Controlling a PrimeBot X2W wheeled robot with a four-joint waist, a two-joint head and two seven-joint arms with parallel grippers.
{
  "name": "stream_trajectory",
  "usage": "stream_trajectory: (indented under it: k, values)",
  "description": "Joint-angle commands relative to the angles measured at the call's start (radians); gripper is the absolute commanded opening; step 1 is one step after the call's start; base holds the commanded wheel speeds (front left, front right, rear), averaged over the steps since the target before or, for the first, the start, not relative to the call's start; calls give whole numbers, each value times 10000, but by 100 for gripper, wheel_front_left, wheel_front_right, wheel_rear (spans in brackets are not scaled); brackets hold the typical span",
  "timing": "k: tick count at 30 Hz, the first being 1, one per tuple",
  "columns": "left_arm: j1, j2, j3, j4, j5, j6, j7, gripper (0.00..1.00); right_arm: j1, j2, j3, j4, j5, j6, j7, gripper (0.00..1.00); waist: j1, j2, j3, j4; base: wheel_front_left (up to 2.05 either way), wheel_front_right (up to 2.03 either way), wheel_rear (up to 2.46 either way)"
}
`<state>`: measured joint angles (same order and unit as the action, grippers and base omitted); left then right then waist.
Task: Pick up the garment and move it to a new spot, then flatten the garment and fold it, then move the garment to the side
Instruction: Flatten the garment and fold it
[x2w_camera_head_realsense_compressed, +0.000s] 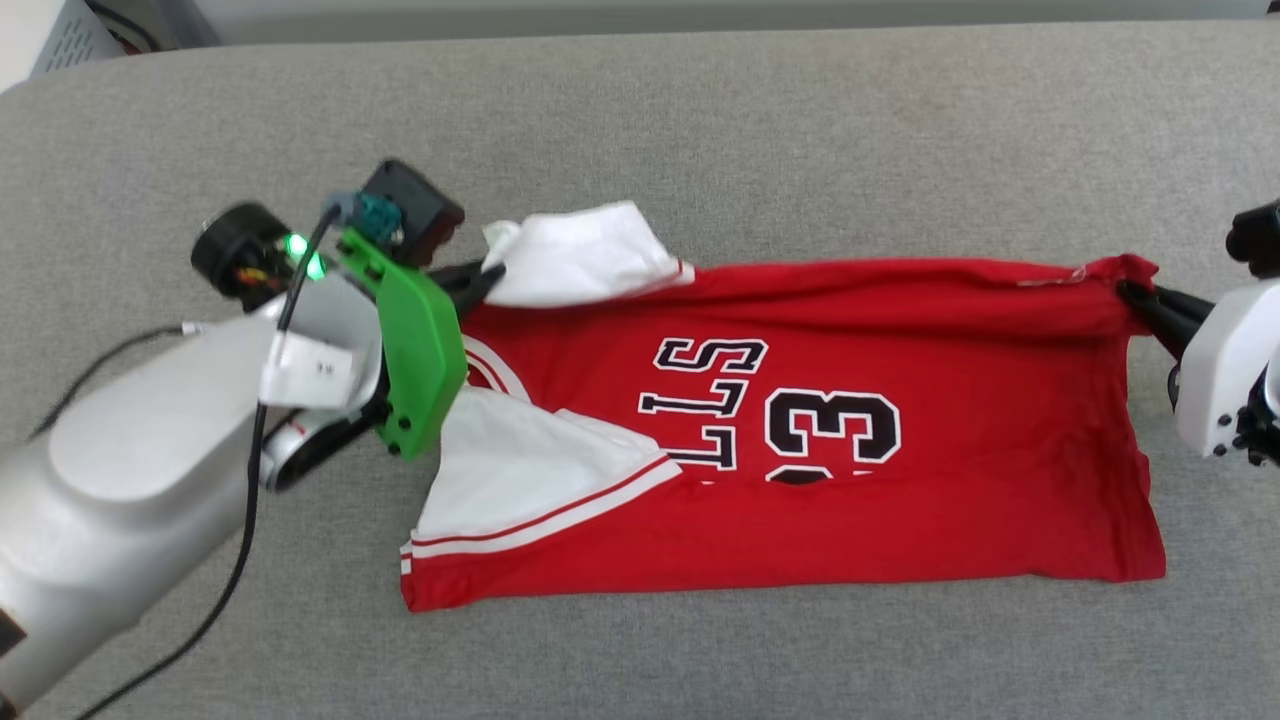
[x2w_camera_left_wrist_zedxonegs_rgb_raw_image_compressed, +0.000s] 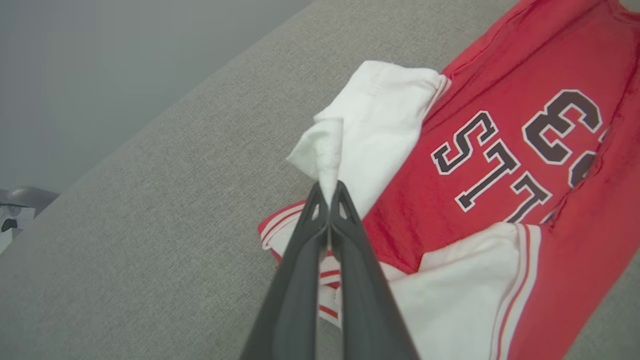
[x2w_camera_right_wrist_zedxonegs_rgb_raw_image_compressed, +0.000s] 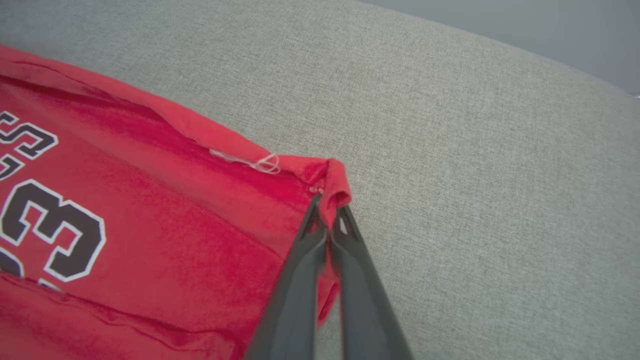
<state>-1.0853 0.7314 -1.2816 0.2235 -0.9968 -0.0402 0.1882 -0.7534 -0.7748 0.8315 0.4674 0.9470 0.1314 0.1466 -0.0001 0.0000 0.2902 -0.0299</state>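
Head view: left gripper (x2w_camera_head_realsense_compressed: 488, 277) clenched on a white sleeve (x2w_camera_head_realsense_compressed: 580, 255) of the shirt (x2w_camera_head_realsense_compressed: 900, 530), which lies spread print-up on the grey cushion (x2w_camera_head_realsense_compressed: 700, 120), near edge folded over. Right gripper (x2w_camera_head_realsense_compressed: 1135, 295) clenched on the far hem corner.

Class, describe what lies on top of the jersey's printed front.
A white sleeve and a red fold of the jersey overlie it; lettering beneath is hidden.
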Motion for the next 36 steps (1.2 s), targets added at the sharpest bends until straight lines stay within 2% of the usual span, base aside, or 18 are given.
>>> stream_trajectory:
  k: [1, 9, 15, 25, 36]
  values:
    - [460, 130, 22, -208, -216, 191, -139, 0, 256, -29, 68, -66, 67, -7, -156, 0, 1, 0, -223, 43, 0, 0, 0]
    - [2157, 574, 19, -985, -455, 850, -540, 0, 1128, -115, 190, -401, 238, -7, -671, 0, 1, 0, -640, 50, 0, 0, 0]
    - [3123, 596, 16, -1010, -589, 1050, -638, 0, 1914, -241, 56, -735, 328, -7, -1024, 0, 1, 0, -805, 50, 0, 0, 0]
    - [3913, 527, 16, -704, -819, 1128, -980, 0, 3240, -290, -513, -1194, 344, -7, -1429, 0, 1, 0, -882, 38, 0, 0, 0]
    - [4352, 328, 21, -155, -967, 1193, -1325, 0, 4450, 70, -1294, -1225, 394, -7, -1531, 0, 1, 0, -925, -25, 0, 0, 0]
